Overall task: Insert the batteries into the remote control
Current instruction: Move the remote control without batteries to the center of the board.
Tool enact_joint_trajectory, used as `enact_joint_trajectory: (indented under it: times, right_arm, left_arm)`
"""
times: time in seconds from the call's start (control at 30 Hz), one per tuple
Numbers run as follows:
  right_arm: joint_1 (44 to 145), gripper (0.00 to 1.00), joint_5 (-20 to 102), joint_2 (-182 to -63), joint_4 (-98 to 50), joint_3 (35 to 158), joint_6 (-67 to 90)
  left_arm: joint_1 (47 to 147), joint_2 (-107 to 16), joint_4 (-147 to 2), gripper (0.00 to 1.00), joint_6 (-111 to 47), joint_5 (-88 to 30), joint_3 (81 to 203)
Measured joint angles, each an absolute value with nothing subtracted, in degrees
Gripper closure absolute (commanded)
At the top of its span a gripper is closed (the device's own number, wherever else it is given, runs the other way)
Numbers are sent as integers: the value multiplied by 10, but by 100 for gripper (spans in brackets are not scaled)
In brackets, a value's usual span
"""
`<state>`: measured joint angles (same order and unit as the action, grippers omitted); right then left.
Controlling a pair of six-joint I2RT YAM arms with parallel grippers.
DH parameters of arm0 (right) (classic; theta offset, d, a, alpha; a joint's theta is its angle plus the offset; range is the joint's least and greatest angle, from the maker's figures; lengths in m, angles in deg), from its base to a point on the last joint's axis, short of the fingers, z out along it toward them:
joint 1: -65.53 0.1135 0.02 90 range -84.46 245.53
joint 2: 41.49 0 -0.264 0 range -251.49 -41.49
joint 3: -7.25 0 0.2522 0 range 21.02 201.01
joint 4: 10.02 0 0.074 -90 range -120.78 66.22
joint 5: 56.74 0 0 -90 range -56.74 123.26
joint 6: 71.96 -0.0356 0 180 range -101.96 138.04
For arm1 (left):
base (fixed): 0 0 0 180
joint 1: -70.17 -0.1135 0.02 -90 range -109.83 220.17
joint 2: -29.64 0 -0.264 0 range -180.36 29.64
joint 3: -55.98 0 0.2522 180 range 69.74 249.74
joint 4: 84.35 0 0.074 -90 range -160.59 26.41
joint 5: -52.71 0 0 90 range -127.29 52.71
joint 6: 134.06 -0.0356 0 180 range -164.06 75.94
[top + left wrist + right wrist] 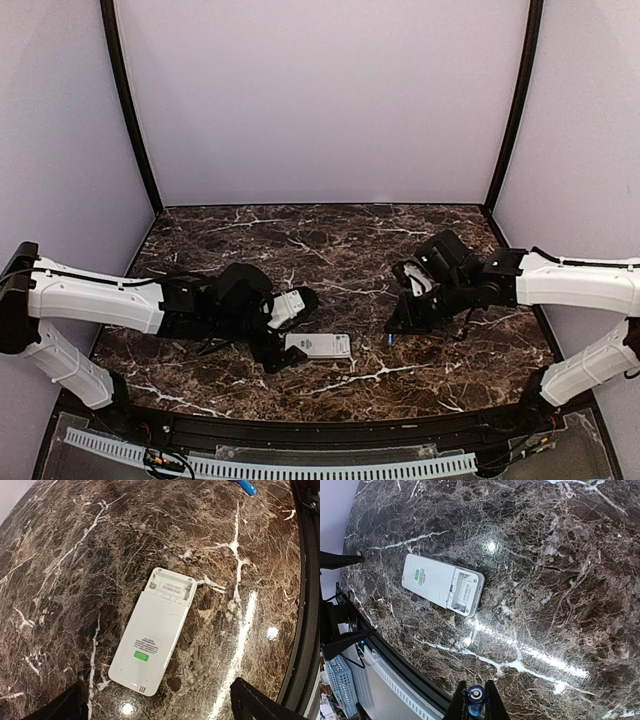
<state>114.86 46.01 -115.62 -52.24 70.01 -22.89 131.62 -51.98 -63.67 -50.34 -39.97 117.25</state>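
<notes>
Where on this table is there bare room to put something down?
The whole back of the table, toward the wall, is bare. Crowded near the front: remote control, open left gripper beside it, right gripper holding a battery.

You are seeing only the end of the battery (475, 696) pinched in the right gripper (475, 689); the gripper's fingers are hiding the rest.

Remote control (152, 635) is white (green label (141, 655)), battery (475, 696) blue, table (75, 555) brown white-veined marble
</notes>
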Motion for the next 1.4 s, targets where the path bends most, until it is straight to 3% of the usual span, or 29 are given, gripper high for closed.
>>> enact_joint_trajectory:
  times: [0.77,0.93,1.03,1.3,1.4]
  right_arm:
    - [1170,100,485,-1173,-468,652,-249]
    - [1170,100,478,-1194,-465,666,-252]
    - [1170,100,473,-1207,-464,678,-255]
    - [1173,100,472,-1179,-462,671,-282]
    - [1173,100,467,-1148,-467,665,-293]
  left_arm:
    - [1247,-689,-719,3,-644,-293,1184]
    - [1248,-711,-738,24,-637,-280,1192]
    - [1248,-717,-742,46,-621,-273,1197]
    - [1284,-718,-789,68,-575,-289,1174]
    - [1307,-718,-812,71,-553,-293,1164]
